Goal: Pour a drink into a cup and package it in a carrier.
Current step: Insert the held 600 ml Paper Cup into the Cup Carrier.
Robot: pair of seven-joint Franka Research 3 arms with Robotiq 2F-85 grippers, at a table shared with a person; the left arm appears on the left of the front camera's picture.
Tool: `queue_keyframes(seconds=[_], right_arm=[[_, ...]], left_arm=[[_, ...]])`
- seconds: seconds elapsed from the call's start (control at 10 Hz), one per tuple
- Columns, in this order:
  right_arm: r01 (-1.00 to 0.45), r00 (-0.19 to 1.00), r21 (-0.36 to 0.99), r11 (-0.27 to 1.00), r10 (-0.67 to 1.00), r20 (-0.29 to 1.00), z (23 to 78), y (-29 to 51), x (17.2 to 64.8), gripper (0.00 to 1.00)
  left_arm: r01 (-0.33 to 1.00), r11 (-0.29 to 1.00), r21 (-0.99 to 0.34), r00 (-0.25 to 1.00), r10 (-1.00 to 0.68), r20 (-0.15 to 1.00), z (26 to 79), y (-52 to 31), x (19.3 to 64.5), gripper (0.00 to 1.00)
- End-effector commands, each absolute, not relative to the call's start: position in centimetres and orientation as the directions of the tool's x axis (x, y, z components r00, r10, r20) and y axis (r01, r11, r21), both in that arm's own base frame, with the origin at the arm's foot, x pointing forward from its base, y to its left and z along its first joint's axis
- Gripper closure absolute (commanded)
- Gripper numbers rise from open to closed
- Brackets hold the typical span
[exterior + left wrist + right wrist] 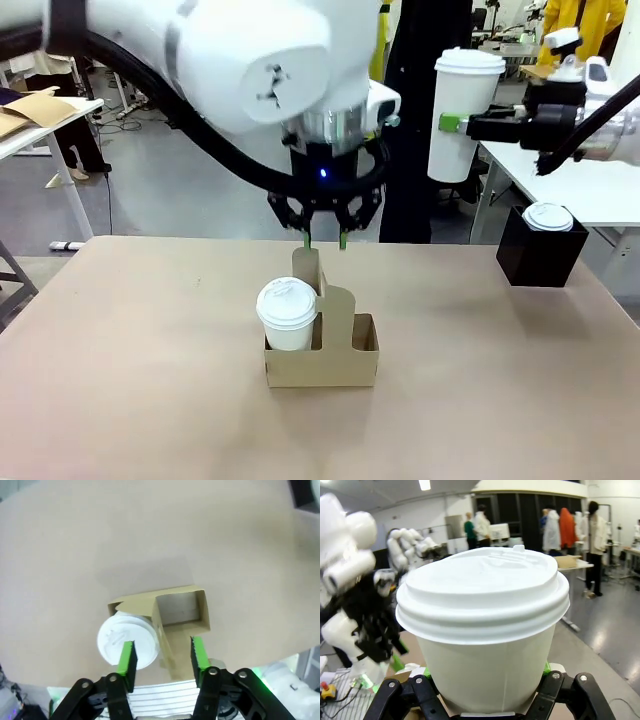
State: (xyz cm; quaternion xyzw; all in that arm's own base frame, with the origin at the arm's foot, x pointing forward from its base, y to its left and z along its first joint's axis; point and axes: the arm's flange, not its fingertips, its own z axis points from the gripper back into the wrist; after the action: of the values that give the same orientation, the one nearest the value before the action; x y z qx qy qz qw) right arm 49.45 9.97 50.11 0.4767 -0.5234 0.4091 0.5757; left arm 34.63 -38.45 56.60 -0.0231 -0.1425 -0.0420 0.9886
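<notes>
A tan desk [130, 350], seen from the robot's side. At its centre sits the brown cardboard carrier [345, 365]. A lidded white cup [287, 305] fills its 9 o'clock pocket, and the 3 o'clock pocket is empty. The left tool [325, 240] hangs just above the carrier's handle panel [308, 268], jaws released and gripping nothing. Raised in the air at 2 o'clock, the right tool [456, 125] is clenched around the middle of the tall white cup [462, 85], which is upright with its lid on. A black box [535, 265] stands at 3 o'clock. The tall cup's paper walls are probably thin and would dent under pressure, and liquid inside would add weight. A gentle mid-body hold below the lid looks safest.
</notes>
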Motion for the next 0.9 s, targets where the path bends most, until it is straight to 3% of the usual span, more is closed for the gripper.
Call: queue_keyframes(seconds=[0.0,0.3,0.5,0.7,0.8], right_arm=[[-0.994,0.076,0.077,0.074,-0.022,0.997,48.4,11.3,50.5,0.2],[-0.988,0.034,0.034,-0.15,-0.002,0.999,44.1,14.8,49.6,0.2],[-0.958,0.002,-0.001,-0.286,-0.01,1.0,41.1,17.8,48.5,0.2],[-0.947,0.006,-0.004,-0.321,-0.03,1.0,39.4,19.7,48.3,0.2],[-0.942,0.058,0.067,-0.328,0.038,0.998,39.8,19.1,48.3,0.2]], left_arm=[[0.22,0.969,-0.112,0.949,-0.186,0.255,59.5,-33.6,34.2,0.0],[0.492,0.857,-0.154,0.854,-0.442,0.274,59.0,-26.3,35.7,0.0],[0.619,0.776,-0.12,0.754,-0.546,0.365,57.0,-22.5,35.5,0.0],[0.643,0.759,-0.108,0.716,-0.544,0.438,55.4,-19.3,36.6,0.0],[0.53,0.834,-0.151,0.796,-0.429,0.428,54.7,-19.1,38.1,0.0]])
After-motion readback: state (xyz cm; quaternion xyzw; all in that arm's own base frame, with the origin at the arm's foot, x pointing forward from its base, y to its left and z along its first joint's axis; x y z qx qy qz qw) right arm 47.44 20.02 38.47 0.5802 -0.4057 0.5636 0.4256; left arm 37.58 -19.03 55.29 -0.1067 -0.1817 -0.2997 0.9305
